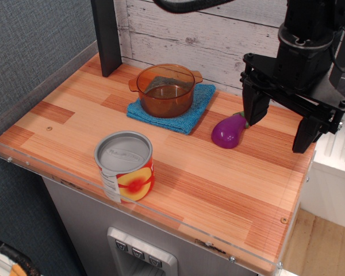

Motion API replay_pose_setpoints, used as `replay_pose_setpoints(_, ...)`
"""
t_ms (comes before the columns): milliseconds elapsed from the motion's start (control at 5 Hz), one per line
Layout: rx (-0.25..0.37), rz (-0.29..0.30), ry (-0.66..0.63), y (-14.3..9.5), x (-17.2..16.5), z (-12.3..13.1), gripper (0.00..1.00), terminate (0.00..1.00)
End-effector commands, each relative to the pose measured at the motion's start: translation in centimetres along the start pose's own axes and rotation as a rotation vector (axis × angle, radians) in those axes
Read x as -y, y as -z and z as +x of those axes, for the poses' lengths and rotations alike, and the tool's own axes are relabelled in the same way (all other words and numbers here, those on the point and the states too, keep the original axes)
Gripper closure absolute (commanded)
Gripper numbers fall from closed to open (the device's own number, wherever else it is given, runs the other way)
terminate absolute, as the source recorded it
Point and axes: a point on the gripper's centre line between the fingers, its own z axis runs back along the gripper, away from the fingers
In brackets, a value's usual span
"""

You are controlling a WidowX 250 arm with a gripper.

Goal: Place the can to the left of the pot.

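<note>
Well, the can (125,167) stood near the table's (218,190) front edge while the gripper (279,126) hung wide apart, empty, beside the toy eggplant.

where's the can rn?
The can stands upright near the front edge of the wooden table, image lower left, well in front of the pot on its blue cloth; the open gripper is far right.

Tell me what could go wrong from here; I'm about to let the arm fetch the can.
The can stands close to the table's front edge, so a clumsy grasp might push it off. The open gripper hangs beside the toy eggplant and could knock it when it sets off.
</note>
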Motion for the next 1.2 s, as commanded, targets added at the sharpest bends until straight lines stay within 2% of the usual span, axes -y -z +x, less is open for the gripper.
replay_pose_setpoints(0, 0.000, 0.000, 0.000, 0.0, 0.0, 0.0, 0.00, 0.00)
replay_pose_setpoints(200, -0.018, 0.014, -0.182, -0.4, -0.1, -2.0, 0.00, 0.00)
replay_pose_setpoints(600, -0.008, 0.142, -0.654, -0.4, -2.0, -8.2, 0.00, 0.00)
replay_pose_setpoints(800, -0.030, 0.122, -0.910, 0.7, -2.9, -10.2, 0.00, 0.00)
replay_pose_setpoints(1000, -0.023, 0.117, -1.163, 1.2, -4.0, -11.5, 0.00, 0.00)
